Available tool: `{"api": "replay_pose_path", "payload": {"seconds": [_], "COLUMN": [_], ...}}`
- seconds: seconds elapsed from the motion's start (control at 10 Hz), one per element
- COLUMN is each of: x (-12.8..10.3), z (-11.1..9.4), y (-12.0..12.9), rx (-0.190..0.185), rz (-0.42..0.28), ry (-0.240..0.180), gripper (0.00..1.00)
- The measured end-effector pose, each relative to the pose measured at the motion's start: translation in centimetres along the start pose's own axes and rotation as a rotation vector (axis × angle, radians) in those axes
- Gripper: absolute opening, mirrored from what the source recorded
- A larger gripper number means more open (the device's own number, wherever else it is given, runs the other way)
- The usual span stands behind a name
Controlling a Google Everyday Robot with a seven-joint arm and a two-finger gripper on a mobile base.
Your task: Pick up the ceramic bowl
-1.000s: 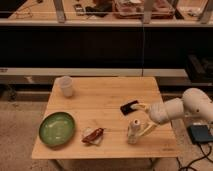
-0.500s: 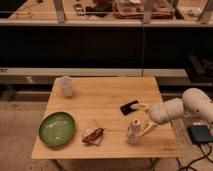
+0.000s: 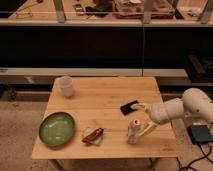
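Observation:
The ceramic bowl (image 3: 56, 129) is a wide, shallow green dish with a darker rim. It sits on the front left part of the wooden table (image 3: 105, 97). My gripper (image 3: 143, 118) reaches in from the right on a white arm (image 3: 182, 107), well above the right side of the table and far from the bowl. Its two pale fingers stand apart and hold nothing. One finger points toward a black object (image 3: 129, 107). The other finger is beside a small can (image 3: 133, 131).
A translucent white cup (image 3: 65, 85) stands at the back left of the table. A reddish snack packet (image 3: 93, 135) lies between the bowl and the can. Dark shelving runs behind the table. A blue box (image 3: 200, 134) and cables lie on the floor at the right.

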Motion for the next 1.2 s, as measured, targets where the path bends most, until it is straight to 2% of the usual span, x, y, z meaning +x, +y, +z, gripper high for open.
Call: {"api": "replay_pose_path", "payload": {"seconds": [0.5, 0.6, 0.7, 0.8, 0.9, 1.0, 1.1, 1.2], "x": [0.0, 0.0, -0.3, -1.3, -2.3, -4.0, -6.8, -8.6], "z": [-0.1, -1.0, -3.0, -6.3, -8.4, -10.9, -12.2, -11.9], "y": [-0.1, -0.8, -2.2, -3.9, -4.7, -5.4, -5.9, -6.0], "rx": [0.002, 0.035, 0.101, 0.199, 0.255, 0.323, 0.362, 0.358], "rz": [-0.001, -0.002, -0.007, -0.022, -0.037, -0.069, -0.144, -0.214], "ry": [0.002, 0.013, 0.039, 0.078, 0.101, 0.149, 0.237, 0.308], "gripper": [0.80, 0.80, 0.80, 0.80, 0.80, 0.80, 0.80, 0.80]}}
